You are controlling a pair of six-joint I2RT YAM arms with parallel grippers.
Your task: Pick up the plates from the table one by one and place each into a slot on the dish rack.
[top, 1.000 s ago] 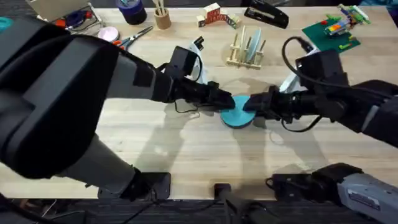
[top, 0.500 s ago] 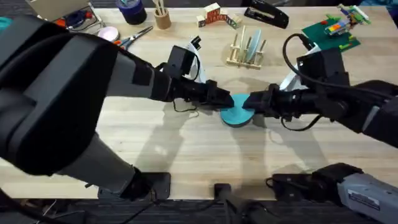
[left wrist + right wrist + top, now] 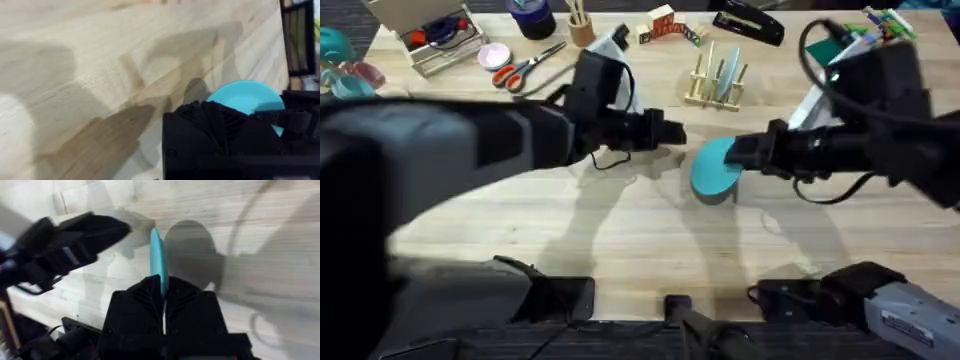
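Turquoise plate (image 3: pixel 713 167): held on edge above the worktop (image 3: pixel 620 230), clamped at its rim by the right pincer (image 3: pixel 738 160). The right wrist view shows the plate's thin edge (image 3: pixel 157 260) rising straight out from between the closed black fingers (image 3: pixel 140 300).

Left pincer (image 3: pixel 672 130): just left of the plate, apart from it, pointing toward it. Its fingers are closed. The left wrist view shows the turquoise disc (image 3: pixel 247 97) partly behind that pincer's black body.

Dish rack (image 3: pixel 715 82): pale wooden pegs, standing behind the plate toward the far side of the worktop. A pale blue plate (image 3: pixel 723 72) stands upright in one of its slots.

Other items along the far edge: orange-handled scissors (image 3: pixel 517 68), small pink dish (image 3: pixel 494 55), wooden cup with sticks (image 3: pixel 581 28), black stapler (image 3: pixel 748 22), green toy-brick board (image 3: pixel 855 45).
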